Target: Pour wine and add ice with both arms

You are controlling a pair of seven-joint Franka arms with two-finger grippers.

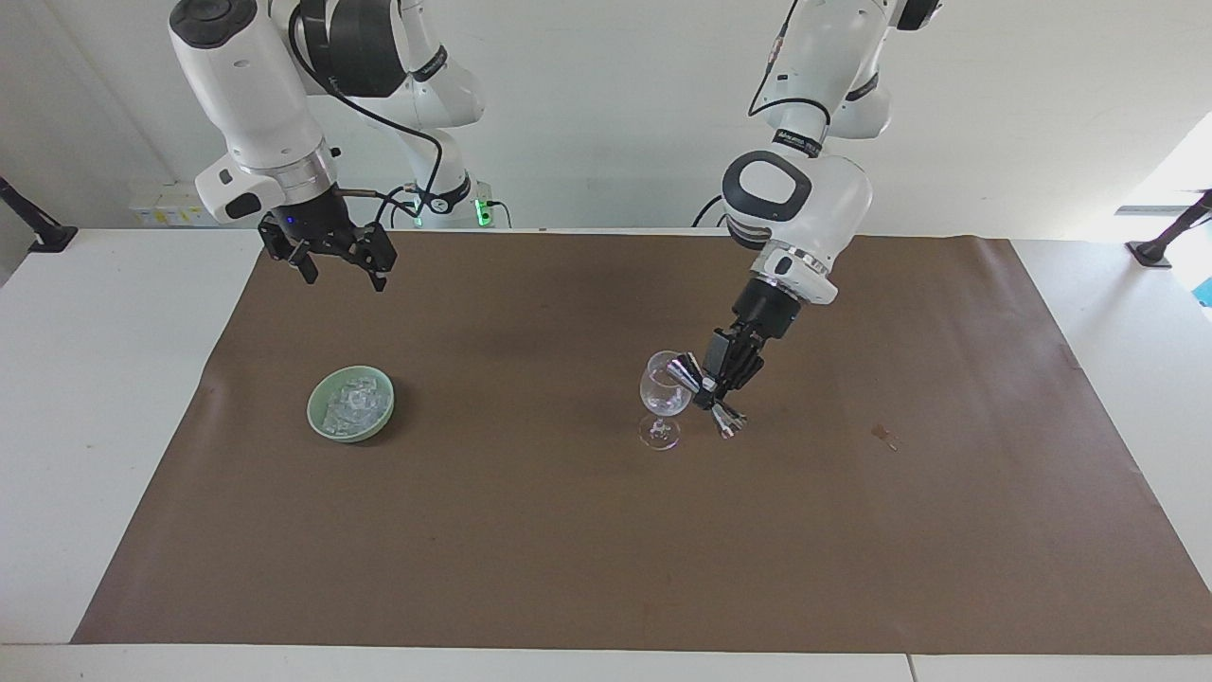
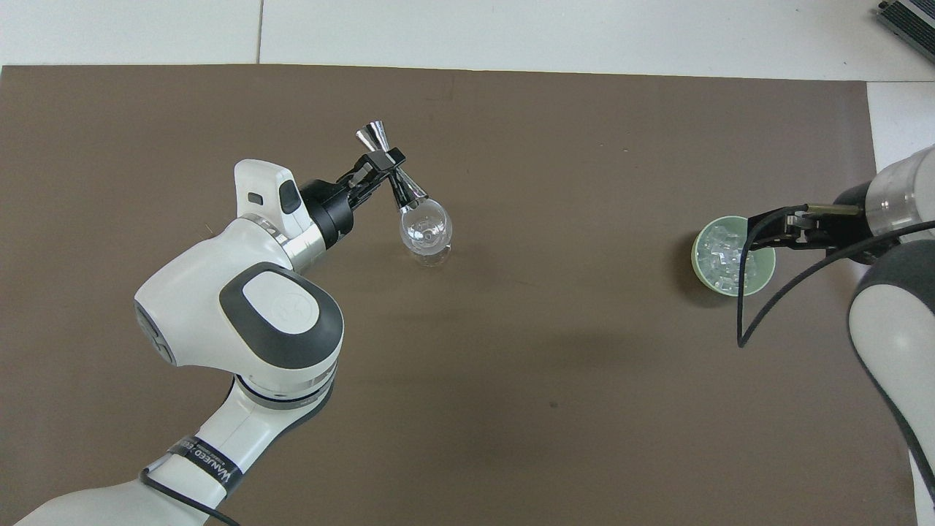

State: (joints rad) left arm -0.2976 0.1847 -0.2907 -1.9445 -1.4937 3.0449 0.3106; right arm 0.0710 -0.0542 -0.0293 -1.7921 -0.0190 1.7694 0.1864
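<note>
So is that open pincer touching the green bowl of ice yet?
Apart. In the facing view the right pincer hangs high above the table, with bare brown mat between it and the green bowl. It overlaps the bowl only in the overhead view.

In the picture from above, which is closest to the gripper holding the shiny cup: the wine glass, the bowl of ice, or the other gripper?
From the left gripper, which holds the shiny measuring cup:
1. Wine glass, right beside it, under the cup's tipped end.
2. Bowl of ice, toward the right arm's end of the table.
3. Right gripper, open over the bowl's edge, slightly farther.
</note>
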